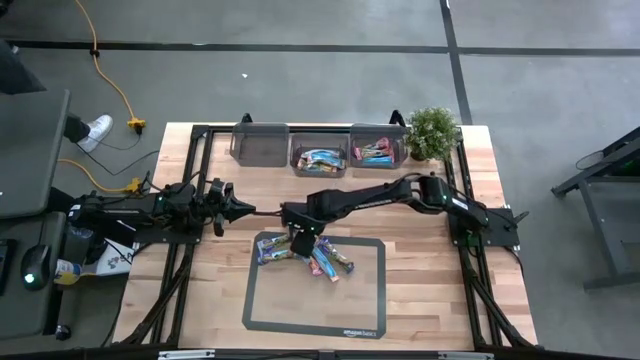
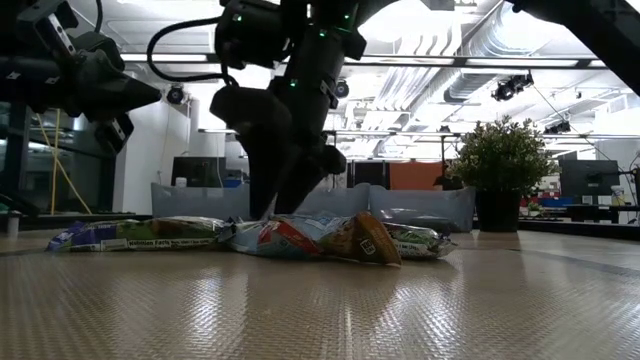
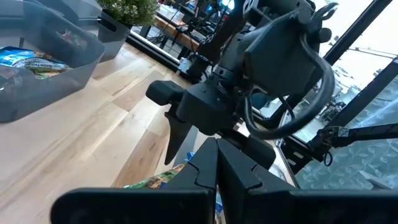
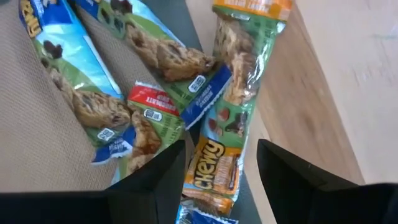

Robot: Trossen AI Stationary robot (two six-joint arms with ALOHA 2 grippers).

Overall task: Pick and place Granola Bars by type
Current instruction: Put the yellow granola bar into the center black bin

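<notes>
Several granola bars lie in a loose pile (image 1: 305,256) on a grey mat (image 1: 365,300) at the table's middle. In the right wrist view they are blue-and-green bars (image 4: 93,93) and an orange-wrapped bar (image 4: 239,81). My right gripper (image 1: 300,243) points steeply down over the pile's left part. It is open, and its fingers stand on either side of the orange bar's near end (image 4: 214,165), close above it. My left gripper (image 1: 243,210) hangs shut and level at the table's left, holding nothing.
Three clear grey bins stand along the far edge: an empty one (image 1: 258,143), one with blue bars (image 1: 320,158) and one with pink and blue bars (image 1: 375,153). A potted plant (image 1: 432,130) stands to their right. Bare wood lies around the mat.
</notes>
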